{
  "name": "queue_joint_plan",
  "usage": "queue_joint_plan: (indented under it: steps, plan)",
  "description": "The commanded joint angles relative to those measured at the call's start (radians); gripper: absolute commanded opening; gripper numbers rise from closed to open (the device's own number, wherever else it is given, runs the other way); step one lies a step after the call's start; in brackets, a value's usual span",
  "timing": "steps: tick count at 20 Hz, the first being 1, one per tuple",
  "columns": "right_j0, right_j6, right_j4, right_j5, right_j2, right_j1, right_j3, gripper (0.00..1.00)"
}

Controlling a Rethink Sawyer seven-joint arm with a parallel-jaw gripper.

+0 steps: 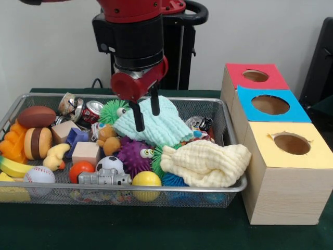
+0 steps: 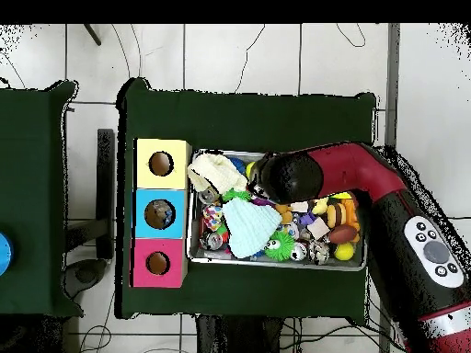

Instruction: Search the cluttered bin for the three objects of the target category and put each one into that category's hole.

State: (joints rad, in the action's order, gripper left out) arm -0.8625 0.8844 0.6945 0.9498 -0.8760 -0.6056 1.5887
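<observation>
Tool (image 1: pixel 146 117) fingers apart over toys beside mint cloth (image 1: pixel 156 127), hidden from overhead

Red arm (image 1: pixel 136 13); black wrist; red gripper (image 1: pixel 146 115) housing; black fingers (image 1: pixel 137 117).

The red and black arm (image 1: pixel 136 36) comes straight down in the front view, its wrist vertical and its gripper (image 1: pixel 146 116) pointing downward. The two thin black fingers (image 1: pixel 137 117) hang parted with a clear gap between them, gripping nothing. In the overhead view the arm (image 2: pixel 368 175) reaches in from the lower right corner, bending at the elbow.
</observation>
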Motion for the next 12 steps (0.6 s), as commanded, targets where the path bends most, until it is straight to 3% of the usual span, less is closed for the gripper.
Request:
queue_joint_plan:
  steps: [1, 5, 12]
  plan:
    - [-0.018, -0.321, 0.018, 0.124, -0.016, 0.027, 0.074, 1.00]
    - [-0.021, -0.313, 0.023, 0.122, -0.012, 0.009, 0.092, 1.00]
    - [-0.124, -0.255, -0.042, 0.051, -0.094, -0.145, 0.244, 1.00]
